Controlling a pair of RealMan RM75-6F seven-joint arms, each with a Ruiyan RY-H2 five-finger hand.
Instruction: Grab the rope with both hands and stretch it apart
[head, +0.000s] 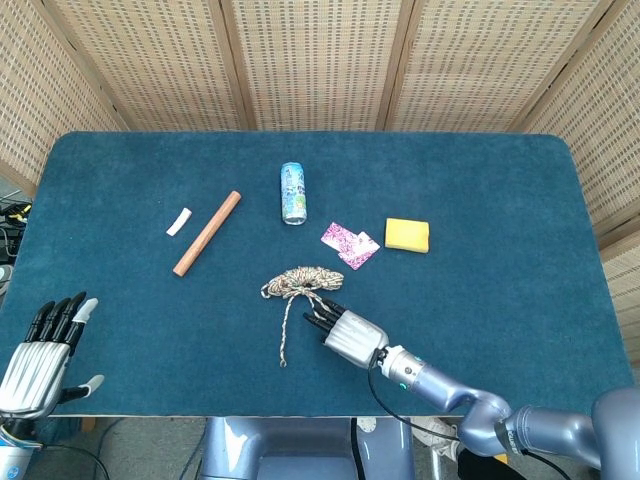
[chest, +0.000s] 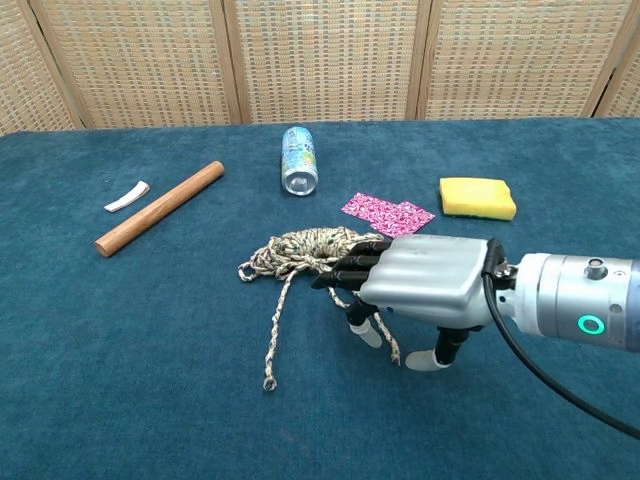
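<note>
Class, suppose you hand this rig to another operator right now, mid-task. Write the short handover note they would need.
Right hand: low over the rope, palm down, fingers reaching onto the loose tail nearest it; no grip can be confirmed.
Left hand: open, fingers apart, at the near left table edge, far from the rope, holding nothing.
Rope: bundled coil with two loose tails, lying mid-table in front of the drink can.
Done: right hand brought to the rope.
Left: close the right hand on one tail, bring the left hand to the other tail, grip it, then pull the two apart.
</note>
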